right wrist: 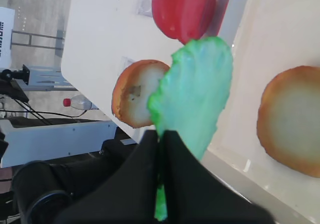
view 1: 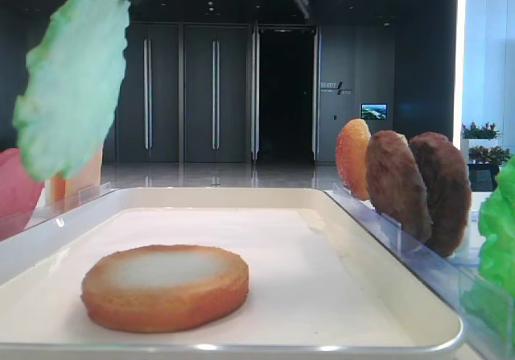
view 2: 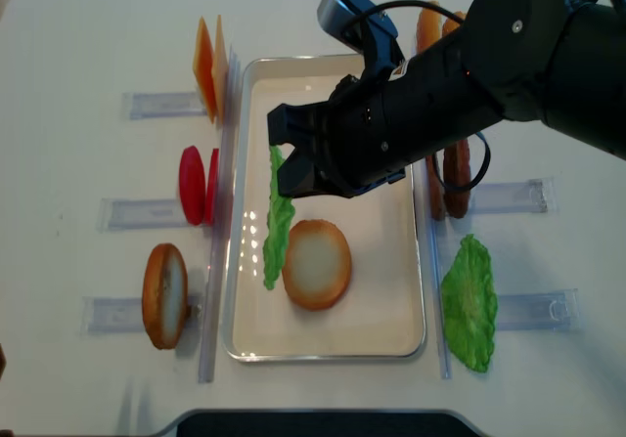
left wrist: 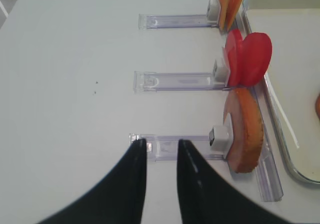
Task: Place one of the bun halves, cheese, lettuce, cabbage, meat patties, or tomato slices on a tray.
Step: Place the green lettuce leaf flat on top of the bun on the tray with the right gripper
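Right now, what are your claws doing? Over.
Right gripper shut on lettuce, hanging over tray. Left gripper partly open, empty. Bun half already on tray. Nothing blocking.

Low table-level view, steep overhead, two wrist close-ups — all sharing the tray.

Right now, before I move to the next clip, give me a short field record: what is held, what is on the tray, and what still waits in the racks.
right gripper: shut on lettuce leaf, hanging over the tray's left side
left gripper: partly open, empty, above the table near a clear rack
tray: one bun half lying flat
left racks: cheese, tomato slices, second bun half
right racks: meat patties, second lettuce leaf
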`<state>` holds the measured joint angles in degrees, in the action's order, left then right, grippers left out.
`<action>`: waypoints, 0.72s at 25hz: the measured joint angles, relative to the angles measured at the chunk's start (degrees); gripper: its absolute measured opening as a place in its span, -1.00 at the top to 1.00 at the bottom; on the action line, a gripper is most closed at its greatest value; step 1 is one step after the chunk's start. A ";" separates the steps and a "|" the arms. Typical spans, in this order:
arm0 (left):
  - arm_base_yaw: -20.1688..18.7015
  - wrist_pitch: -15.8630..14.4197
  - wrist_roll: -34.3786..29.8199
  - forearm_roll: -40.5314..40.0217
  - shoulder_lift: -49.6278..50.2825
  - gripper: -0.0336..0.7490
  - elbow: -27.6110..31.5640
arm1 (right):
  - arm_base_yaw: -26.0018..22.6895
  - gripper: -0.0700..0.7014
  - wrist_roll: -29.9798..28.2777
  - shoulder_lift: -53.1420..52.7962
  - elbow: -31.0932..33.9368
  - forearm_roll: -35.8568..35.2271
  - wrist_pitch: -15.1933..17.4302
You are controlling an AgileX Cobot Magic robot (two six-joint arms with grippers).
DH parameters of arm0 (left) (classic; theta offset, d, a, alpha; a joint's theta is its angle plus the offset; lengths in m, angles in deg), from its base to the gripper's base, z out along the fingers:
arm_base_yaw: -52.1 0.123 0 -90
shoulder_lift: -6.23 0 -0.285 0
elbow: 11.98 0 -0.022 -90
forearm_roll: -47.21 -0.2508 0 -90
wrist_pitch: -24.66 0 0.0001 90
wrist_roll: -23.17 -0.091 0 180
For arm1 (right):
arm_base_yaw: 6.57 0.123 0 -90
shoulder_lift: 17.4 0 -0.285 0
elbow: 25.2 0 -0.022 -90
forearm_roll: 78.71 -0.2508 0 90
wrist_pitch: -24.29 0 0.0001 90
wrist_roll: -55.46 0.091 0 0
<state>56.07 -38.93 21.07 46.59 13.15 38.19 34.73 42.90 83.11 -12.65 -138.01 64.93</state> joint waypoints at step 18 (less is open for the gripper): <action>0.00 0.00 0.00 0.00 0.00 0.51 0.00 | 0.00 0.75 -6.58 7.42 0.00 -3.65 -2.24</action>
<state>56.07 -38.93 21.07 46.59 13.15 38.19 34.73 36.32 90.53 -12.65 -141.66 62.69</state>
